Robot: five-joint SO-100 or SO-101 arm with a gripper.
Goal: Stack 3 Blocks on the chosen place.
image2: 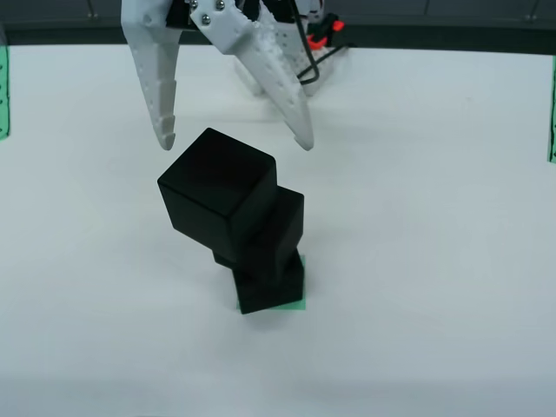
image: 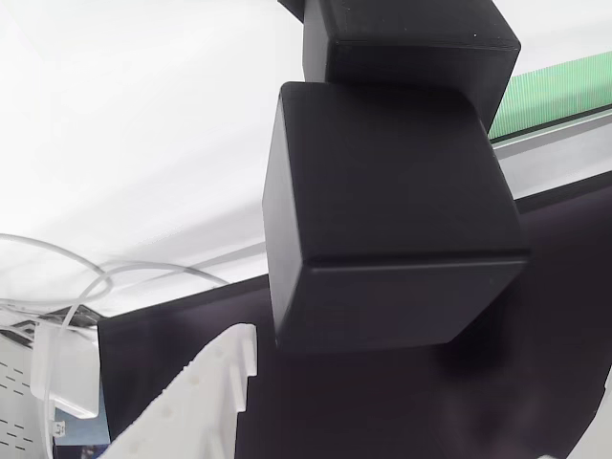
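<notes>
In the view from above, three black blocks stand in a stack on the chosen place, a green patch that peeks out at the stack's lower right. The bottom block sits on the patch. The middle block rests on it, and the top block sits shifted to the upper left and turned. My white gripper hangs open just above the top block, touching nothing. In the view that rides on the gripper, the top block is close in front, another block lies beyond it, and one of the fingers shows at lower left.
Narrow green striped strips lie at the left edge and right edge of the white table; one strip also shows from the gripper. Red and black cables sit at the arm's base. White cables loop at left.
</notes>
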